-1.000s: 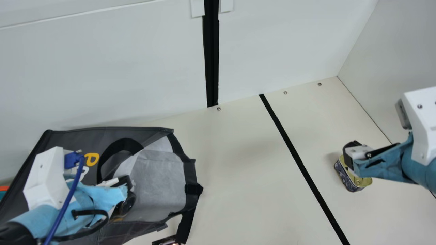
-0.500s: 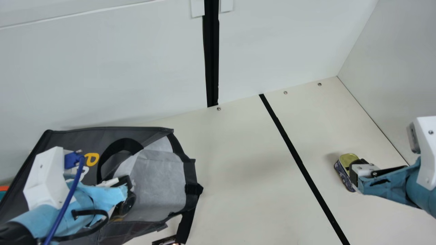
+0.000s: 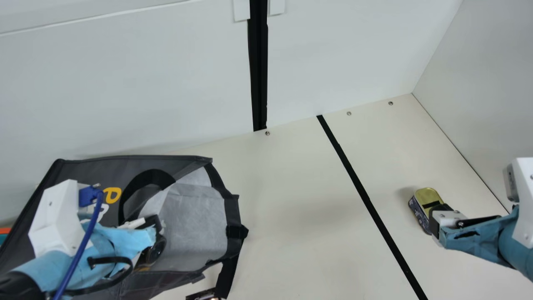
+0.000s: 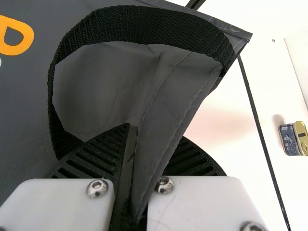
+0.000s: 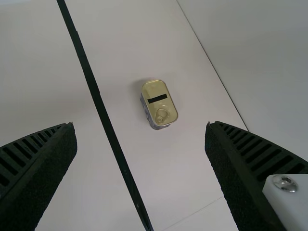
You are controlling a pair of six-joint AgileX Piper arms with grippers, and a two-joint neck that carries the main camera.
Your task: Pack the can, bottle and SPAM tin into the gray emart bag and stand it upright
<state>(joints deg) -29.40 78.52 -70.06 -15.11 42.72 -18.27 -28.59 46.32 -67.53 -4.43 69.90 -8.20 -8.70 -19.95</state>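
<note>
Black ribbed fingers [image 5: 57, 156] of the right gripper [image 5: 140, 124], the nearer one, stand spread wide; in the main view the SPAM tin [image 3: 427, 196] lies just off toward eleven o'clock, long axis eleven-to-five. The left gripper [image 4: 155, 132] pinches the gray emart bag [image 3: 79, 171], well apart.

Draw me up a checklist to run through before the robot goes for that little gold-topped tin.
1. Right hand open: ok, its fingers are wide apart.
2. SPAM tin standing lid up on the table: ok.
3. Right hand low enough to grasp it: cannot tell.
4. Left hand gripping the gray bag's fabric: ok.
5. Bag's mouth open: ok, the pale lining shows.
6. Can and bottle packed: cannot tell.
</note>
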